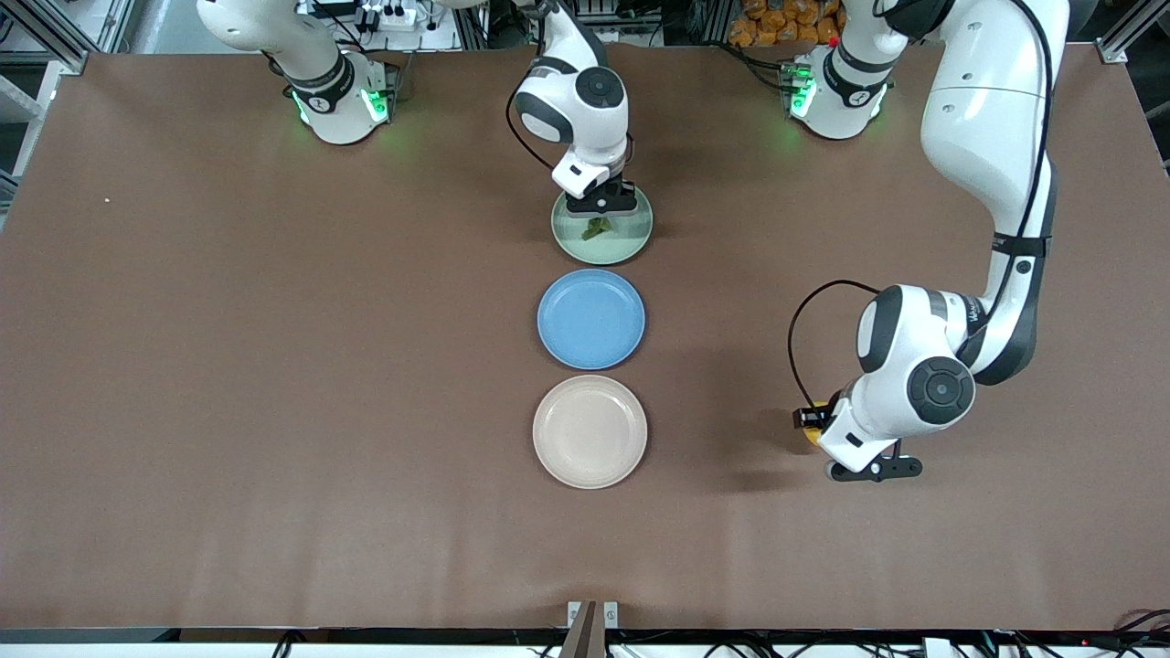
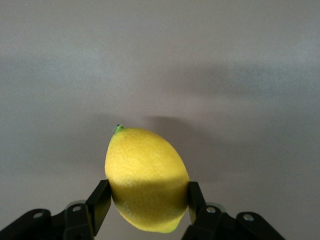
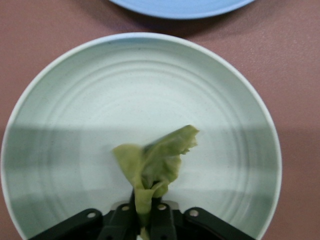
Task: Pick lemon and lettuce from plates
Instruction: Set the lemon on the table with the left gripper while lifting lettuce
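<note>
My left gripper (image 2: 148,196) is shut on the bright-yellow lemon (image 2: 145,175), one finger on each side of it. It hangs low over bare table toward the left arm's end, level with the beige plate (image 1: 590,431); there the lemon (image 1: 813,435) peeks out under the wrist. My right gripper (image 3: 143,214) is shut on the lettuce (image 3: 157,161), pinching the crumpled green leaf's narrow end over the mint green plate (image 3: 75,100). In the front view the right gripper (image 1: 608,208) sits at that plate's (image 1: 640,239) edge nearest the robots' bases, with the lettuce (image 1: 596,228) just below it.
A blue plate (image 1: 591,319) lies between the mint and beige plates, all three in a line down the table's middle. Its rim (image 3: 180,6) also shows in the right wrist view. Brown tabletop (image 1: 274,366) spreads on both sides.
</note>
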`<action>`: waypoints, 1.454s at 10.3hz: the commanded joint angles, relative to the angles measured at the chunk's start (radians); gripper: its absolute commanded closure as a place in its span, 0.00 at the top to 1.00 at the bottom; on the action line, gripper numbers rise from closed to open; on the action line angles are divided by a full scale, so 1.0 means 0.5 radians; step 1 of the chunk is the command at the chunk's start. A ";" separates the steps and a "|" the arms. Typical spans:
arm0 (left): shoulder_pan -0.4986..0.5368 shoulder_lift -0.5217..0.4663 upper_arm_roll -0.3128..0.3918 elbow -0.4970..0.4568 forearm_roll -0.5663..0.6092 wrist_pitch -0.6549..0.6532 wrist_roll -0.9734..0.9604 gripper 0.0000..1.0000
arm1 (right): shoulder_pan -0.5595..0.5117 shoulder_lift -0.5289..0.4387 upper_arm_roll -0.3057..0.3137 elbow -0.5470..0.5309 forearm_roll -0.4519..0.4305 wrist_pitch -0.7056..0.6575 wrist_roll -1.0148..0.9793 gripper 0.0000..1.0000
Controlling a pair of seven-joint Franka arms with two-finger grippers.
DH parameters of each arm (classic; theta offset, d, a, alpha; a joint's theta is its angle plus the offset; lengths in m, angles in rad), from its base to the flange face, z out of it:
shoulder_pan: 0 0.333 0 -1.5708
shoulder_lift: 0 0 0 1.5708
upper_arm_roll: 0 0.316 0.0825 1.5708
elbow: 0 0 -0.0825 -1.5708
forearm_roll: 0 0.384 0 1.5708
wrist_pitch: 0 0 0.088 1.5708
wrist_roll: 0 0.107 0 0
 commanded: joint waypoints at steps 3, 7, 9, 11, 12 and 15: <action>0.082 -0.080 -0.014 -0.042 0.048 -0.073 0.098 1.00 | -0.003 -0.028 -0.086 0.302 -0.044 -0.550 0.028 0.00; 0.263 -0.276 -0.023 -0.176 0.036 -0.245 0.162 1.00 | -0.116 -0.073 -0.170 0.615 -0.023 -0.941 -0.162 0.00; 0.322 -0.378 -0.020 -0.305 0.030 -0.245 0.218 1.00 | -0.303 -0.144 -0.166 0.659 -0.013 -1.039 -0.352 0.00; 0.361 -0.467 -0.020 -0.410 0.027 -0.242 0.206 1.00 | -0.511 -0.160 -0.169 0.747 -0.010 -1.208 -0.542 0.00; 0.365 -0.513 -0.020 -0.462 0.027 -0.233 0.200 1.00 | -0.621 -0.160 -0.170 0.811 -0.013 -1.284 -0.613 0.00; 0.365 -0.730 -0.014 -0.649 0.048 -0.193 0.141 1.00 | -0.956 -0.160 -0.170 0.867 -0.016 -1.353 -0.916 0.00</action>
